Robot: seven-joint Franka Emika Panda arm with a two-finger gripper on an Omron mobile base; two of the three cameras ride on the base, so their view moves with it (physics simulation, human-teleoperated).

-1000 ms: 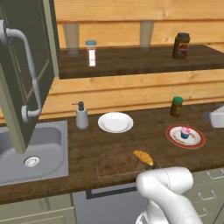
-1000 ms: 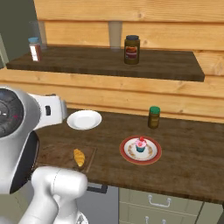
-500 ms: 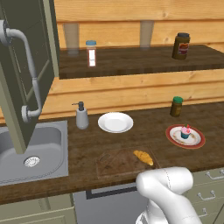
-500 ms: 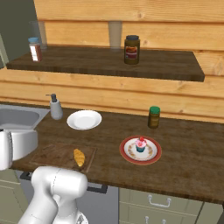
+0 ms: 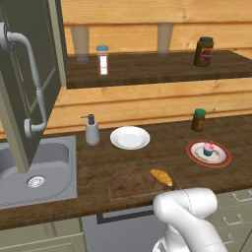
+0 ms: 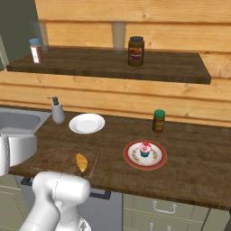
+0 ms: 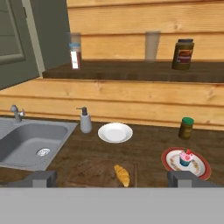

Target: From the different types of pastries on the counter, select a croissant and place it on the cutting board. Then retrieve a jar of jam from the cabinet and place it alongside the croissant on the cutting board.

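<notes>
The golden croissant (image 5: 161, 177) (image 6: 81, 162) (image 7: 122, 174) lies on the dark wooden cutting board (image 5: 129, 183) (image 6: 52, 159) (image 7: 89, 172) at the counter's front edge. The jar of jam (image 5: 204, 51) (image 6: 136, 51) (image 7: 183, 54), brown with a dark lid, stands upright on the right part of the open cabinet shelf. My gripper (image 7: 111, 180) is open and empty, held back from the counter and facing the wall. Its fingertips (image 7: 41, 178) stand wide apart, and the croissant shows between them.
On the counter are a white plate (image 5: 130, 137), a soap dispenser (image 5: 91, 130), a green-lidded jar (image 5: 198, 119) and a cupcake on a red-rimmed plate (image 5: 220, 158). The sink (image 5: 64, 167) lies left. The open cabinet door (image 5: 24, 83) hangs at the left. A blue-capped shaker (image 5: 102, 60) stands on the shelf.
The white arm link at the left of the right base view has dropped lower, uncovering the sink and soap dispenser. Nothing on the counter or shelf has moved.
</notes>
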